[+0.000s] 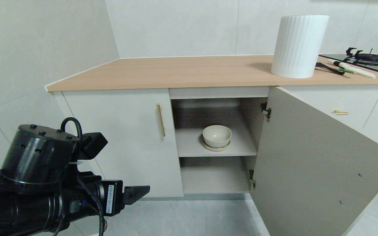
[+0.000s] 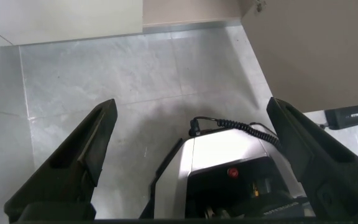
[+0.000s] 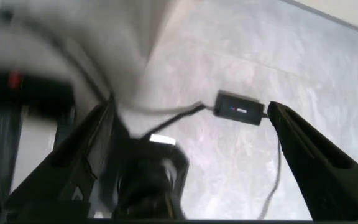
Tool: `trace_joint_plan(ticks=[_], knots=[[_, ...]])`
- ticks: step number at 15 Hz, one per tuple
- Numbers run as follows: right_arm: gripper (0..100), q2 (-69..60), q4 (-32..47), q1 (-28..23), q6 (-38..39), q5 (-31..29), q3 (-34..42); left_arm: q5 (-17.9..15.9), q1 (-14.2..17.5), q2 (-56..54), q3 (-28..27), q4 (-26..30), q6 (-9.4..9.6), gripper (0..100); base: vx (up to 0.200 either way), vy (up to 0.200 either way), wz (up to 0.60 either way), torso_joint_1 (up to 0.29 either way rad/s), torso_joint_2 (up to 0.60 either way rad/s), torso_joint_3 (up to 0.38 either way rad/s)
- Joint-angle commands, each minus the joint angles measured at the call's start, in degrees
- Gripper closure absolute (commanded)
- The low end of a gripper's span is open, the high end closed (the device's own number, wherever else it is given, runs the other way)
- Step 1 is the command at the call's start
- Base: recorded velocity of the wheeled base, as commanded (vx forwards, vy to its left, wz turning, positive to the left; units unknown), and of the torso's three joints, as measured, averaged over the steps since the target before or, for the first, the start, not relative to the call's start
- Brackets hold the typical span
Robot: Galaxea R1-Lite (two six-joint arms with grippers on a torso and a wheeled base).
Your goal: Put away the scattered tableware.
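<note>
Beige bowl (image 1: 217, 135) sits on a plate (image 1: 216, 148); left tool (image 2: 191, 106) and right tool (image 3: 190, 109) gape apart

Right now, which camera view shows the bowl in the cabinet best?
The head view: the bowl sits fully visible on a small plate, on the upper shelf of the open cabinet. Both wrist views point down at the floor instead.
</note>
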Motion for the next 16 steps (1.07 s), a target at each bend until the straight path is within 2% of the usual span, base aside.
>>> trace_joint_plan(ticks=[1,3,9,11,16], knots=[[0,3.87,-3.73,-11.9,-3.36,-0.05,-0.45,0.01,-0.01,0.17,-0.02,-0.01,-0.02,0,0.0,0.0,0.0,0.0,0.0,0.0],[0,5.28,-7.6,-18.32,-6.62,0.3,0.08,0.01,-0.01,0.17,-0.02,-0.01,-0.1,0,0.0,0.0,0.0,0.0,0.0,0.0],[0,15.65,-28.17,-27.02,-6.53,1.09,4.3,0.01,-0.01,0.08,-0.02,-0.01,-0.1,0,0.0,0.0,0.0,0.0,0.0,0.0],[0,18.11,-31.24,-28.43,-6.0,3.2,4.21,0.01,-0.01,0.08,-0.02,-0.01,-0.1,0,0.0,0.0,0.0,0.0,0.0,0.0],[0,16.88,-31.59,-28.07,-5.38,9.7,3.86,-0.08,-0.01,0.08,-0.02,-0.01,-0.02,0,0.0,0.0,0.0,0.0,0.0,0.0]])
